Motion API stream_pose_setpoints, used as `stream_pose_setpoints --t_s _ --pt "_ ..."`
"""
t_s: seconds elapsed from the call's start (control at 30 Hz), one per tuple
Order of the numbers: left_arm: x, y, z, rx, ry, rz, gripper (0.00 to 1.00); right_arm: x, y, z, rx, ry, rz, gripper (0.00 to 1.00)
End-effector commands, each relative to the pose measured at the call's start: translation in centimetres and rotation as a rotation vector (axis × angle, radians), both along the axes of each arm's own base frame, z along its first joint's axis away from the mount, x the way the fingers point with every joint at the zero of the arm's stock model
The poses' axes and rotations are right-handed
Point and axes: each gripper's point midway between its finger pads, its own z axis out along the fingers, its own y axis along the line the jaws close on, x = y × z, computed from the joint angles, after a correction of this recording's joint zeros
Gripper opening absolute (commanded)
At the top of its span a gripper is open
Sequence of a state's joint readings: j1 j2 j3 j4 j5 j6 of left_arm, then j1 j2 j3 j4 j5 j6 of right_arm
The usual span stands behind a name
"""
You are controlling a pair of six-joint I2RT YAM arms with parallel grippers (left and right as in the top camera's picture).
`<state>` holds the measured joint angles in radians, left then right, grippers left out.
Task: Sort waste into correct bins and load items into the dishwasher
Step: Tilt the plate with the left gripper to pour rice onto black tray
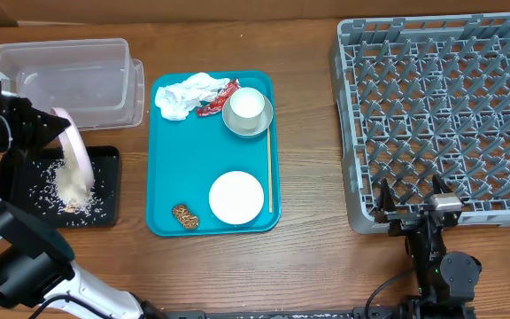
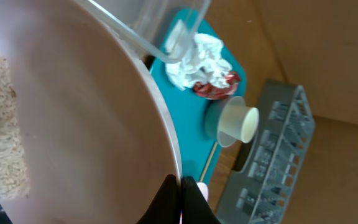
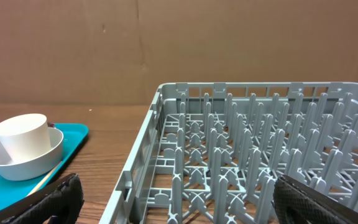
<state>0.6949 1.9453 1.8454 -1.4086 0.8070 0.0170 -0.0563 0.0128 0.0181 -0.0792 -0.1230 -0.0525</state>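
The wooden tabletop (image 1: 308,266) filled the overhead view, and the grey dish rack (image 1: 441,115) took the upper right of the frame with nothing on its pegs. The right tool (image 1: 410,213) sat at the rack's lower edge with its jaws spread wide, holding nothing. In the centre lay the teal serving tray (image 1: 180,159). The clear tub (image 1: 65,80) stood at upper left, with the black tray (image 1: 104,168) just below it at the left edge. Over that black tray the large plate (image 1: 76,146) stood steeply tilted, its rim pinched between the closed fingers of the left tool (image 2: 180,186). The small plate (image 1: 236,197) rested low on the teal tray. The bowl (image 1: 248,120) sat at its upper right with the small cup (image 1: 246,104) inside. The crumpled napkin (image 1: 187,94) lay at the tray's upper left, touching the red wrapper (image 1: 217,99). The thin wooden stick (image 1: 269,173) ran along the tray's right side. Brown food bits (image 1: 185,216) sat in its lower left corner. Rice grains (image 1: 71,186) were heaped below the plate's lower edge and scattered across the black tray.
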Motion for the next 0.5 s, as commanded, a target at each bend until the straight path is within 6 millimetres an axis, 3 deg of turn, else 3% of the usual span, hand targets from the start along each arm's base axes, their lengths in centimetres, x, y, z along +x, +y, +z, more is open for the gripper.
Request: stream_pose_setpoints --t_s 0.0,0.47 --pt "0.2 0.4 2.1 -0.055 -0.114 -0.014 0.04 0.0 0.1 -0.1 0.003 -0.004 0.002 1.0" --pt "-2.6 3.3 3.1 -0.135 -0.148 0.078 0.04 0.0 0.1 -0.1 0.003 -0.004 0.002 1.0"
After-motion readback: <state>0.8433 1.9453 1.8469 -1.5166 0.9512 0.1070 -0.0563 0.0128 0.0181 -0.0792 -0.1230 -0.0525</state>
